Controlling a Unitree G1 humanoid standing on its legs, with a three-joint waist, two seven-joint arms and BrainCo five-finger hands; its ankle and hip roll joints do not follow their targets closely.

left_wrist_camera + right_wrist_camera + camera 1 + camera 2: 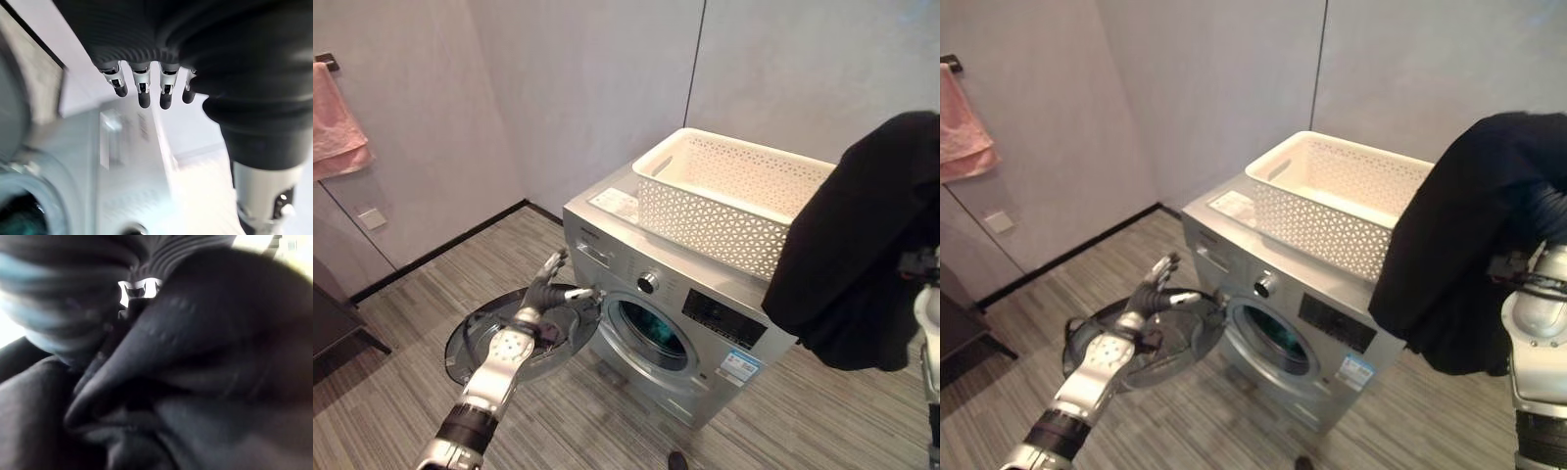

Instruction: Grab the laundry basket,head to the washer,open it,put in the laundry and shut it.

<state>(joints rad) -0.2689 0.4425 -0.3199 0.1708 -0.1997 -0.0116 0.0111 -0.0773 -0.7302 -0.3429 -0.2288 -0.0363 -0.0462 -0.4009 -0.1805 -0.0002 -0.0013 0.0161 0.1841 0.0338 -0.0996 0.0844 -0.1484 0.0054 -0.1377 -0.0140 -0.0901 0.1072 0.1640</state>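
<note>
Washer (675,294) door (484,338) swung open | your left hand (548,289), fingers spread, is open beside its edge | your right hand (1538,294) lifts the black garment (857,245), grip hidden, can't tell | basket (734,196) parked on top, freeing the drum (651,333) for loading

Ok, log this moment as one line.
washer door open | left hand open at door edge | right hand holds black garment | laundry basket atop washer
</note>
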